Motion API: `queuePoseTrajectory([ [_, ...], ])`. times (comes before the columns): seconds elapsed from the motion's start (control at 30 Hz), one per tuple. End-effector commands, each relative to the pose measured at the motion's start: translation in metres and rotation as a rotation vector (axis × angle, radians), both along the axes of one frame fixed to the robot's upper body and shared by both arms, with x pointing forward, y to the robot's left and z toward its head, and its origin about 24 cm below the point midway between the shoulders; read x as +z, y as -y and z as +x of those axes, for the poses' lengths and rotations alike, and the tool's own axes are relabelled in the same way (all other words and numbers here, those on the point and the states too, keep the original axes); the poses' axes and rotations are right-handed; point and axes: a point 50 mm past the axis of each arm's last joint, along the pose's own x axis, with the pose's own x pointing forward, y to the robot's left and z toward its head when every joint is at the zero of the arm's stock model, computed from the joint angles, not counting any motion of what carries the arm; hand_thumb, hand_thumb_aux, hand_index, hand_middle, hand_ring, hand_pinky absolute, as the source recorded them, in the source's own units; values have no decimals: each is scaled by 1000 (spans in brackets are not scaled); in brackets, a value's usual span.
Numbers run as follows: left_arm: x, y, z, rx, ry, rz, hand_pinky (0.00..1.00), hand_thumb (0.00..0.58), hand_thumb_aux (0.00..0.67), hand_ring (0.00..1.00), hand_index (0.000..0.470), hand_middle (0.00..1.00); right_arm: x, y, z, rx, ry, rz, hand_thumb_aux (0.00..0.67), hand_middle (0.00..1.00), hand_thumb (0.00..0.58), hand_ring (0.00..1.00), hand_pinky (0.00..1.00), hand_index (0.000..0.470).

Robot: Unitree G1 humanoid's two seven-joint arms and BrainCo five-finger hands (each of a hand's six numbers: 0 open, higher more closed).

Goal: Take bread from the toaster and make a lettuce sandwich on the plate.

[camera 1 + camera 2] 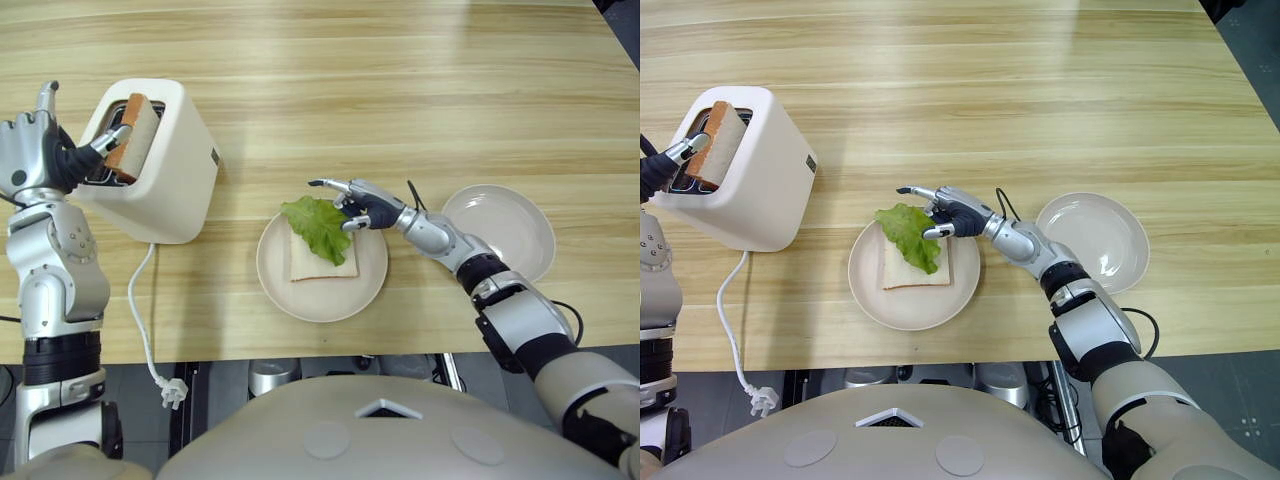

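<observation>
Left eye view: left hand (35,150) fingers beside bread slice (138,125), which stands tilted in toaster (170,190) slot. Plate (320,305) with lettuce (318,225) lies well right of those fingers. Right hand (368,207) fingers released, above lettuce edge.

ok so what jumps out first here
The green lettuce leaf lying on a bread slice on the middle plate, with the right hand at its edge. Then at far left, the left hand is beside a second slice standing in the white toaster.
</observation>
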Motion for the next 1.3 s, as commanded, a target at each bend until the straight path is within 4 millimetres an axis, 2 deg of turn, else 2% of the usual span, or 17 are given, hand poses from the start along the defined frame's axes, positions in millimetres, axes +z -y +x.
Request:
queuePoseTrajectory([
  [0.03, -3, 6, 4, -23, -28, 5, 1000, 0, 0, 1000, 0, 1000, -1, 3, 0, -18, 4, -6, 0, 839, 0, 839, 839, 0],
  [0.1, -4, 6, 4, -25, -34, 3, 1000, 0, 0, 1000, 0, 1000, 1, 5, 2, -31, 17, -9, 0, 773, 0, 773, 773, 0],
  [0.13, -5, 6, 4, -25, -35, 3, 1000, 0, 0, 1000, 0, 1000, 1, 6, 3, -38, 24, -10, 0, 702, 0, 702, 702, 0],
  [0.2, -5, 6, 4, -25, -35, 1, 1000, 0, 0, 1000, 0, 1000, 2, 8, 4, -50, 31, -12, 0, 482, 0, 482, 482, 0],
  [0.23, -5, 7, 4, -26, -35, 0, 1000, 0, 0, 1000, 0, 1000, 2, 9, 4, -54, 51, -26, 0, 306, 0, 306, 306, 0],
  [0.27, -5, 7, 4, -29, -35, -2, 1000, 0, 0, 1000, 0, 1000, 3, 11, 4, -60, 75, -42, 0, 0, 0, 0, 0, 0],
  [0.5, -5, 7, 2, -30, -32, -5, 1000, 0, 0, 1000, 0, 1000, 30, 36, 17, -182, 402, -136, 0, 0, 0, 0, 0, 0],
  [0.63, -7, 9, 2, -39, -35, -14, 1000, 0, 0, 1000, 0, 1000, 41, 39, 13, -198, 549, -164, 0, 0, 0, 0, 0, 0],
  [0.77, -7, 11, 2, -47, -33, -20, 1000, 0, 0, 1000, 0, 1000, 33, 26, -7, -138, 619, -211, 0, 0, 0, 0, 0, 0],
  [0.9, -7, 10, 2, -47, -33, -20, 1000, 0, 0, 1000, 0, 1000, 14, 8, -35, -65, 689, -266, 0, 0, 0, 0, 0, 0],
  [1.0, -7, 10, 2, -47, -31, -21, 1000, 0, 0, 1000, 0, 1000, 5, 4, -42, -58, 723, -300, 0, 0, 0, 0, 0, 0],
  [1.03, -7, 11, 2, -47, -30, -21, 969, 0, 0, 969, 0, 969, 2, 4, -42, -64, 725, -320, 0, 0, 0, 0, 0, 0],
  [1.07, -8, 11, 2, -49, -30, -22, 776, 0, 0, 776, 0, 776, -4, 5, -42, -72, 719, -351, 0, 0, 0, 0, 0, 0],
  [1.13, -9, 11, 2, -50, -30, -24, 490, 0, 0, 490, 0, 490, -11, 6, -40, -90, 713, -386, 0, 0, 0, 0, 0, 0],
  [1.17, -10, 11, 2, -51, -31, -24, 141, 0, 0, 141, 0, 141, -14, 6, -39, -102, 712, -399, 0, 0, 0, 0, 0, 0],
  [1.2, -10, 11, 3, -52, -32, -24, 8, 0, 0, 8, 0, 8, -15, 7, -38, -110, 714, -409, 0, 0, 0, 0, 0, 0],
  [1.3, -12, 12, 3, -53, -36, -21, 0, 0, 0, 0, 0, 0, -20, 8, -35, -131, 707, -438, 0, 0, 0, 0, 0, 0],
])
